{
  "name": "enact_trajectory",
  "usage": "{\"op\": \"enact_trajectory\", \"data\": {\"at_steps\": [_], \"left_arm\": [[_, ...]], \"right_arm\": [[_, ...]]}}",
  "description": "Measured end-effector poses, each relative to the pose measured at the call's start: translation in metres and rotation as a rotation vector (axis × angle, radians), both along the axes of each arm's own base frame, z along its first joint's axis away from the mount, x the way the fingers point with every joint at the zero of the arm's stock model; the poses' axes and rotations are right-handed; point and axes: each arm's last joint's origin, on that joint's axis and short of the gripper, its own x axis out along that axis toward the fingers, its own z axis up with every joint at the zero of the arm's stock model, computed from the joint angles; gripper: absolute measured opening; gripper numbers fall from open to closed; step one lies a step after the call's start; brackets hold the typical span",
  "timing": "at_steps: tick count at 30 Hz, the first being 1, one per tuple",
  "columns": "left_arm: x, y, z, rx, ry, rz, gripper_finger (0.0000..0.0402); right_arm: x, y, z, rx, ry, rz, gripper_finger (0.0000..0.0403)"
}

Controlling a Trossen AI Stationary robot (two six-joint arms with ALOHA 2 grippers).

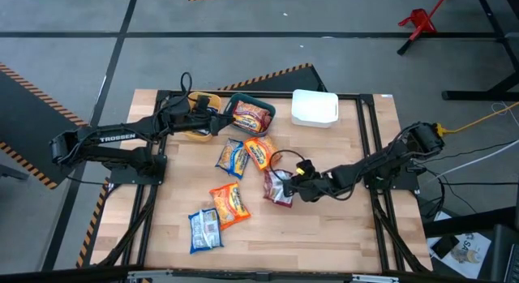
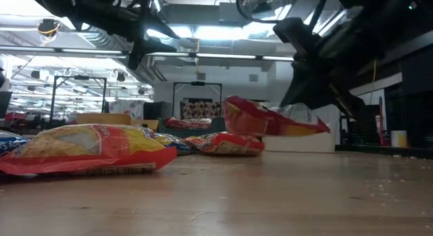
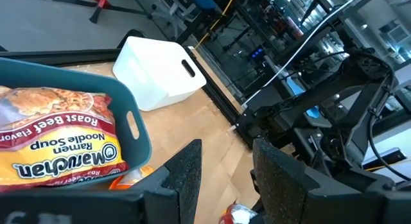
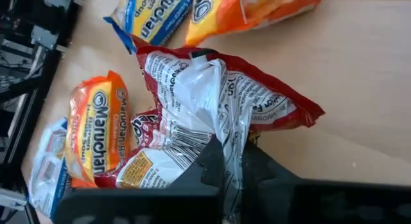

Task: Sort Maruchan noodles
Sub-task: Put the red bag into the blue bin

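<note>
Loose Maruchan packets lie mid-table: a blue one point(image 1: 231, 157), an orange one point(image 1: 259, 152), another orange one point(image 1: 229, 203) and another blue one point(image 1: 204, 228). One dark red packet point(image 1: 251, 117) lies in the teal bin point(image 1: 268, 107); the left wrist view shows it as Roast Beef point(image 3: 58, 144). My right gripper point(image 1: 290, 184) is shut on another dark red packet point(image 1: 278, 191) right of the pile. My left gripper point(image 3: 225, 166) is open, hovering by the teal bin point(image 3: 131, 121) and over the yellow bin point(image 1: 195, 130). My right gripper pinches the dark red packet between its two fingers point(image 4: 215, 163), at a crumpled edge point(image 4: 221, 131) with the white printed back showing. The fingers come from the table's right, slanting down. In the low view the packet point(image 2: 270, 121) sits tilted, raised above the tabletop.
A white bin point(image 1: 315, 107) stands at the far edge, right of the teal bin, and shows in the left wrist view too point(image 3: 157, 70). Bare wood lies along the near edge point(image 1: 324, 234). In the low view an orange packet point(image 2: 88, 151) lies close to the camera.
</note>
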Motion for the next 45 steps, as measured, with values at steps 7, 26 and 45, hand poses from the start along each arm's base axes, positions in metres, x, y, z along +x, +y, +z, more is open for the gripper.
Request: {"op": "enact_trajectory", "data": {"at_steps": [7,26,45], "left_arm": [[-0.001,-0.001,-0.006,-0.053,0.049,-0.023,0.0133],[0.004,-0.011,-0.002,-0.107,-0.011,-0.132,0.0168],[0.03,-0.009,-0.013,-0.152,-0.07,-0.155,0.0211]], "right_arm": [[0.005,-0.002,0.014,-0.044,-0.065,0.01,0.0002],[0.019,-0.074,0.074,-0.232,-0.356,0.01,0.0002],[0.023,-0.124,0.09,-0.32,-0.482,-0.026,0.0002]]}}
